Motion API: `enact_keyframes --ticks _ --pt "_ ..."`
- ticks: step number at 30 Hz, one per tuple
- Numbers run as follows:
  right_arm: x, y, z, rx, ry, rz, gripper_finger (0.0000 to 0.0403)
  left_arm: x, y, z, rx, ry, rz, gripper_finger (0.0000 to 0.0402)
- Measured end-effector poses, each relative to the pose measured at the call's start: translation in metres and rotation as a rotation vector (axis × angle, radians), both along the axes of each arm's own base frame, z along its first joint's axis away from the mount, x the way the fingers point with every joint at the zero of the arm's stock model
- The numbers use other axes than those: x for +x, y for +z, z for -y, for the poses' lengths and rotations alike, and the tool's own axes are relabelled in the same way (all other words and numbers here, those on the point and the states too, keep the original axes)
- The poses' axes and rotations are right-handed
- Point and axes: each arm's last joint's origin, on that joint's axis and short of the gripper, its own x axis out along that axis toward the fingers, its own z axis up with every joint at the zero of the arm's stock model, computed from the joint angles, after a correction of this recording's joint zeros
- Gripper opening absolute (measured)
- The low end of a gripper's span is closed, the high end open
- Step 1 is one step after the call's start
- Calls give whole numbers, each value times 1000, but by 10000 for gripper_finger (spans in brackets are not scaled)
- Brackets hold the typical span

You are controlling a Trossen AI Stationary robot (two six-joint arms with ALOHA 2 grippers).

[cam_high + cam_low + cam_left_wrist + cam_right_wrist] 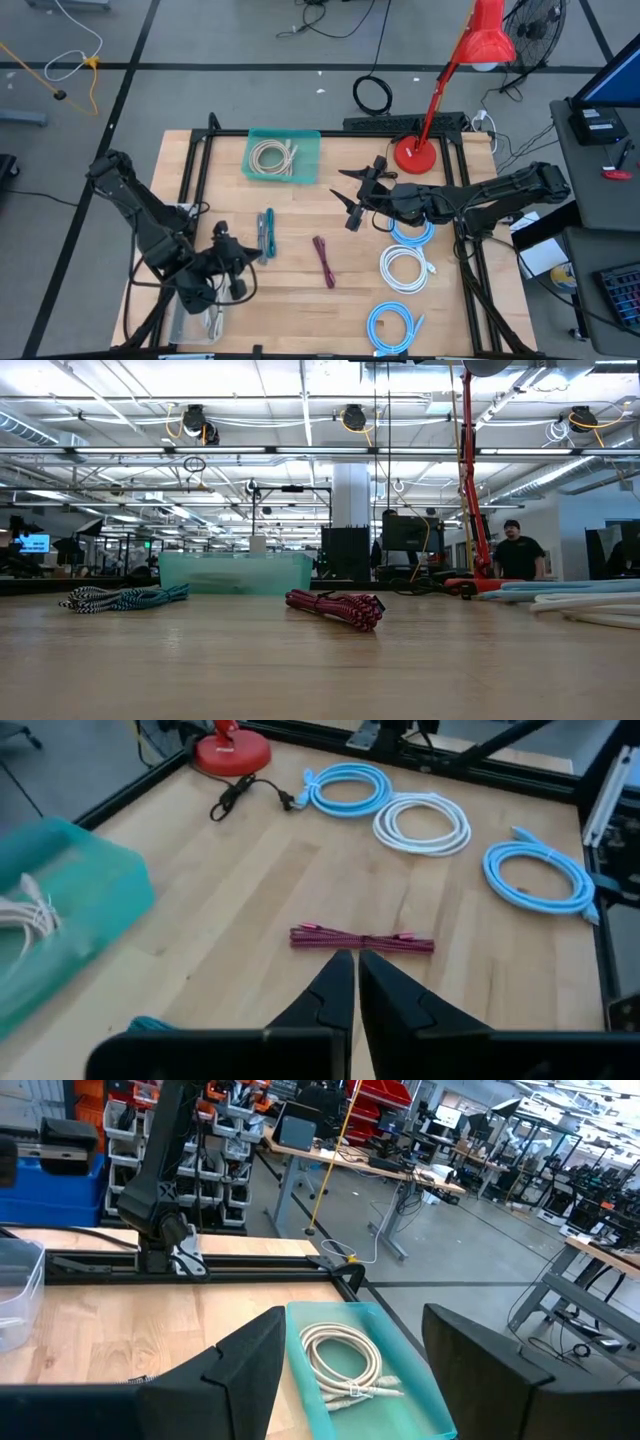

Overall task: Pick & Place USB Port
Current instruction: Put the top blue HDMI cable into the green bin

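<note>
Closed fingers of the left gripper [355,982] are aimed at the red cable [362,939], laid crosswise just ahead mid-table, while the right gripper [350,1370], spread wide, is pointed toward the bin [372,1370].

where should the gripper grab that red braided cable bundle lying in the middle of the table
Grip the red braided cable bundle at its middle, coming straight down from above. It lies flat on the table as a long narrow bundle, pinched tightest mid-length, so fingers closing across its width should catch every strand and keep it balanced.
</note>
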Motion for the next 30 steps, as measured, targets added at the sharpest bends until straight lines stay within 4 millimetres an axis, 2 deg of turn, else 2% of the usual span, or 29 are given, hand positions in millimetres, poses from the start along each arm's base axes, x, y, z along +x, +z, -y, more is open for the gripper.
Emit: enact_keyframes --ticks 10,19,26,30 --pt "0 0 0 0 0 0 226 8 -1 -7 -78 30 -21 4" --pt "0 0 0 6 2 4 226 17 4 -7 -25 -49 -11 20" --pt "0 0 0 6 2 4 226 18 4 -6 3 -77 -17 3" --pt "0 0 0 6 3 3 226 18 4 -6 24 -84 -19 10"
